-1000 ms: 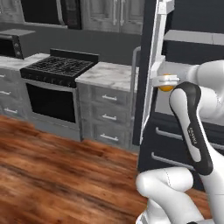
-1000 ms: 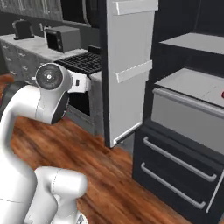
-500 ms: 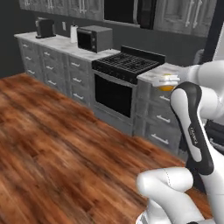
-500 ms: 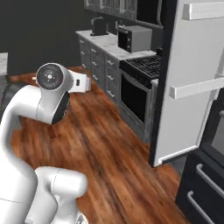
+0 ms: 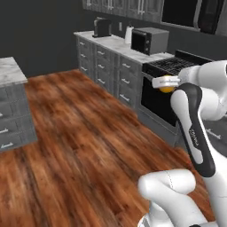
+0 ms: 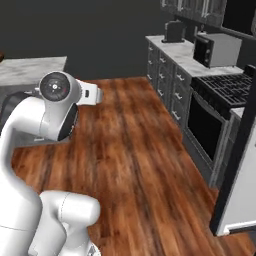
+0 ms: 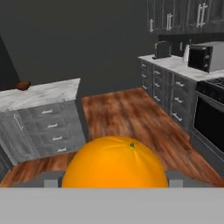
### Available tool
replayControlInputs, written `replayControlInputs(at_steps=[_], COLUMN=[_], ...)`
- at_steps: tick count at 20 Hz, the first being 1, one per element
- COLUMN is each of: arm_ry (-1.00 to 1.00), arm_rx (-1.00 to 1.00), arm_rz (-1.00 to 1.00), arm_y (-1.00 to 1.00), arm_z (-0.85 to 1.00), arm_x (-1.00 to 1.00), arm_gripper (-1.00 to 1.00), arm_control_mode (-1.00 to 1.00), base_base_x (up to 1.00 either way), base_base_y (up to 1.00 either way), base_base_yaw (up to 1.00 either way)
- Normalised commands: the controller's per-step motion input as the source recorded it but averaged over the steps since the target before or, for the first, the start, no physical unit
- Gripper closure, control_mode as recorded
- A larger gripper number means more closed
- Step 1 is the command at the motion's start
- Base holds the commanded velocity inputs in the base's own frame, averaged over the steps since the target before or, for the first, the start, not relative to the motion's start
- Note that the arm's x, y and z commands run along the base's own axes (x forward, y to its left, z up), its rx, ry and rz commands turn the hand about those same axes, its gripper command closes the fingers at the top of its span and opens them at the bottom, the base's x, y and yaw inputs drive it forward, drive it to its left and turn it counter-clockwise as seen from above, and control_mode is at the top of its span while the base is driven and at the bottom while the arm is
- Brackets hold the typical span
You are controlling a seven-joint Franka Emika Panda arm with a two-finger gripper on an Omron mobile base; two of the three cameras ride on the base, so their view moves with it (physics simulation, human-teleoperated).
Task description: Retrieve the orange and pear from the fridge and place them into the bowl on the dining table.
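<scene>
Left base view: a wood floor (image 5: 80,128) runs to grey cabinets with a marble counter (image 5: 113,43), a microwave (image 5: 150,41) and a black stove (image 5: 175,66). The gripper (image 5: 165,83) is raised before the stove, closed on the orange (image 5: 167,85)

Right base view: the same floor and cabinets, with the fridge (image 6: 239,195) door at right

Hand view: the orange sits between the fingers; beyond, the table (image 7: 41,94) carries the bowl (image 7: 22,85) at its far left
</scene>
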Motion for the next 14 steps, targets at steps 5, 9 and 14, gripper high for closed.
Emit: replayControlInputs(at_steps=[5,9,14], arm_ry=[0.0,0.0,0.0], arm_rx=[0.0,0.0,0.0], arm_rz=[0.0,0.0,0.0], arm_y=[0.0,0.0,0.0], arm_z=[0.0,0.0,0.0], arm_x=[0.0,0.0,0.0], arm_gripper=[1.0,1.0,1.0], arm_control_mode=[1.0,1.0,1.0], base_base_x=[0.43,0.6,0.91], base_base_y=[0.04,0.0,-0.11], base_base_yaw=[0.32,0.26,0.12])
